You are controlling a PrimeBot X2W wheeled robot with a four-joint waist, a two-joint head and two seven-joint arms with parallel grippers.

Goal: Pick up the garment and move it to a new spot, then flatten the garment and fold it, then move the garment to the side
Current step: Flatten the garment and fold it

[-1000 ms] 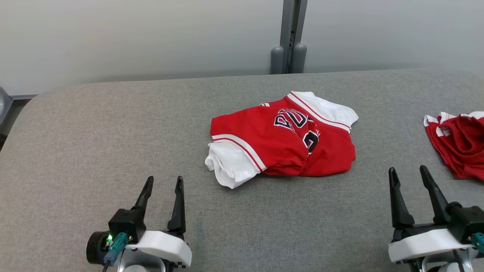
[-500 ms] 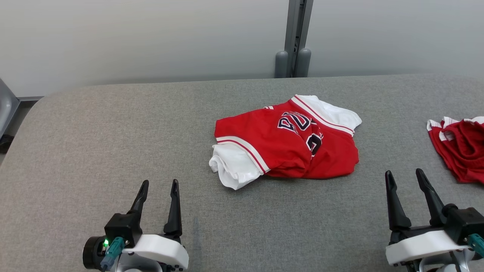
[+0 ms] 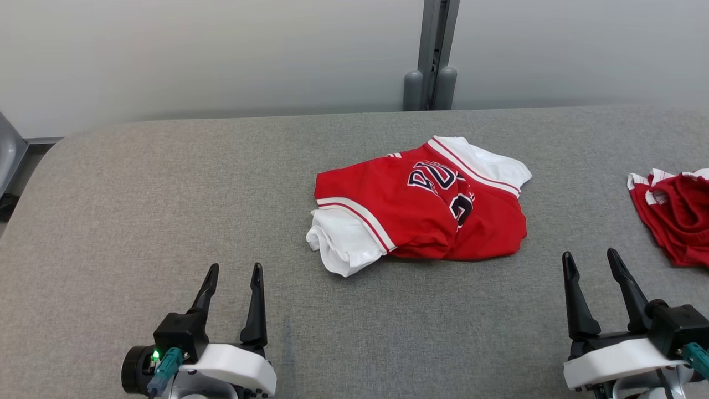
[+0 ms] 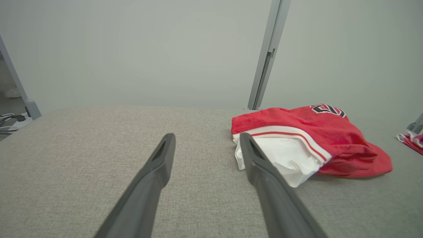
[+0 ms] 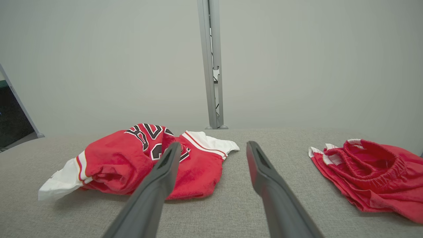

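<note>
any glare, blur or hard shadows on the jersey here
Head view: soft even light, no glare, red jersey sharp with a thin shadow under its near edge; left wrist view: jersey crisp, darker shadow beneath; right wrist view: red shorts clear.

Two claws (image 3: 235, 267) (image 3: 589, 254), one red-and-white garment (image 3: 421, 205), one pair of red shorts (image 3: 678, 213).

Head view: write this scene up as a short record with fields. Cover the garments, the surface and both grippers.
surface: grey fabric-covered table
task garment: red and white jersey, crumpled, lying mid-table, not yet flattened
other garment: red shorts, bunched at the right of the table
left gripper: open, empty, apart from the jersey
right gripper: open, empty, nearer the robot than both garments, touching neither
</note>
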